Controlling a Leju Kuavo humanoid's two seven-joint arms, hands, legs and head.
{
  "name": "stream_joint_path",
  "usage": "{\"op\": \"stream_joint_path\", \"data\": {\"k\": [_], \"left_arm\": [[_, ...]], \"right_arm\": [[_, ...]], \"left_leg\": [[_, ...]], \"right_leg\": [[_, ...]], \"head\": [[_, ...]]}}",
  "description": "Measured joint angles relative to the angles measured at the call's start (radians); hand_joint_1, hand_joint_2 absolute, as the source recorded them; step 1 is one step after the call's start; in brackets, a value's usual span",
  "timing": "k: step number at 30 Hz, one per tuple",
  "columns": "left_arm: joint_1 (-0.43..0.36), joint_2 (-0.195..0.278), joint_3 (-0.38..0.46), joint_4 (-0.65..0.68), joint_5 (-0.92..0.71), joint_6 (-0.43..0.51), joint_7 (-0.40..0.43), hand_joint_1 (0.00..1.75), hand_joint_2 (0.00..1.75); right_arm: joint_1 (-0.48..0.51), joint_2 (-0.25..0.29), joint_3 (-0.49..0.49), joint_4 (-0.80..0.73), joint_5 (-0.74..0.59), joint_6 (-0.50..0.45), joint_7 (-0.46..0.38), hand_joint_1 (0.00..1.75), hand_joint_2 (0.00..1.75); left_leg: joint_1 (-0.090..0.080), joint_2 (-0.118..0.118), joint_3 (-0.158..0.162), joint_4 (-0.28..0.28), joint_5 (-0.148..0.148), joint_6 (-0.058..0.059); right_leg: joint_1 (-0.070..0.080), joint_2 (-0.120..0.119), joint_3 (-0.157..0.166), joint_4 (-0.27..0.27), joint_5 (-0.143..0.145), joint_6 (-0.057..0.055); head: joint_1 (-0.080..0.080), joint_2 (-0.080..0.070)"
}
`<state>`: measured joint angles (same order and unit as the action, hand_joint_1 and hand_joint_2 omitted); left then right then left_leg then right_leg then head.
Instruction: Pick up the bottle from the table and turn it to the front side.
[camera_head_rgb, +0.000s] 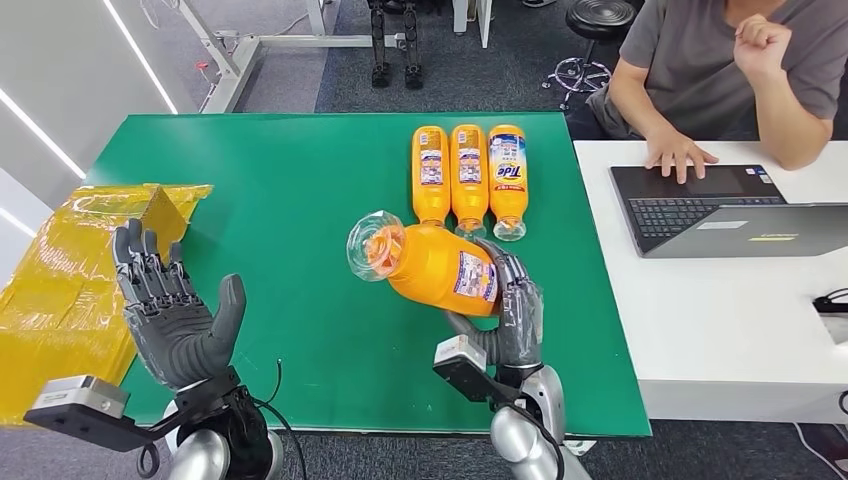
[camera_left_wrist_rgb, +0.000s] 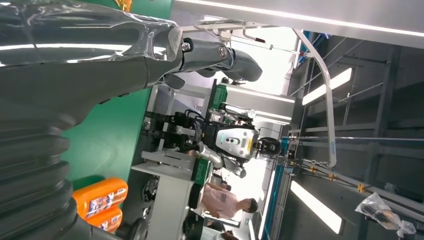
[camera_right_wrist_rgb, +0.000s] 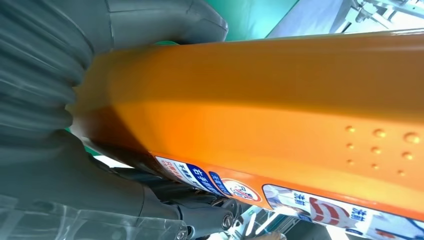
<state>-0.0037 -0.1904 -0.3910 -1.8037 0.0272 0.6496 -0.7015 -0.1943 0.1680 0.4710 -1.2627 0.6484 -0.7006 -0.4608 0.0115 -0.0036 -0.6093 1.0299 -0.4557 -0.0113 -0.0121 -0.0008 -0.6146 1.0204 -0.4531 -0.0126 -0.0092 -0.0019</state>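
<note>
From the head view, the right hand (camera_head_rgb: 515, 310) grips an orange bottle (camera_head_rgb: 440, 265), its fingers wrapped round the body, and holds it lifted above the green table (camera_head_rgb: 290, 200) near the middle of the near half. The bottle lies tilted, its clear cap end pointing toward the left edge, and a label shows on the side facing the camera. Three more orange bottles (camera_head_rgb: 468, 175) lie side by side, touching, toward the far right part of the table, clear caps toward the robot. The left hand (camera_head_rgb: 170, 305) is raised over the near left corner, palm up, fingers spread and holding nothing. Yellow wrapped packages (camera_head_rgb: 70, 270) sit at the table's left edge. A person (camera_head_rgb: 720, 70) sits behind a white desk (camera_head_rgb: 730, 300) to the right, one hand on a laptop (camera_head_rgb: 720, 205).

In the left wrist view, the left hand (camera_left_wrist_rgb: 75, 65) is empty, with two orange bottles (camera_left_wrist_rgb: 100, 200) on the green table behind it.

In the right wrist view, the right hand (camera_right_wrist_rgb: 60, 100) clasps the bottle (camera_right_wrist_rgb: 280, 110), whose orange side and label strip are close to the camera.
</note>
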Motion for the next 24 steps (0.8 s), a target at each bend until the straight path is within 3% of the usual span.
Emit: {"op": "stream_joint_path", "data": {"k": [24], "left_arm": [[-0.018,0.001,0.000,-0.001,0.009,-0.028,0.000,0.00,1.75]], "right_arm": [[0.063,0.032,-0.044,-0.080,0.046,0.000,0.017,1.75,1.75]], "left_leg": [[0.000,0.000,0.000,0.000,-0.001,0.001]], "right_leg": [[0.000,0.000,0.000,0.000,0.000,0.000]], "head": [[0.000,0.000]]}}
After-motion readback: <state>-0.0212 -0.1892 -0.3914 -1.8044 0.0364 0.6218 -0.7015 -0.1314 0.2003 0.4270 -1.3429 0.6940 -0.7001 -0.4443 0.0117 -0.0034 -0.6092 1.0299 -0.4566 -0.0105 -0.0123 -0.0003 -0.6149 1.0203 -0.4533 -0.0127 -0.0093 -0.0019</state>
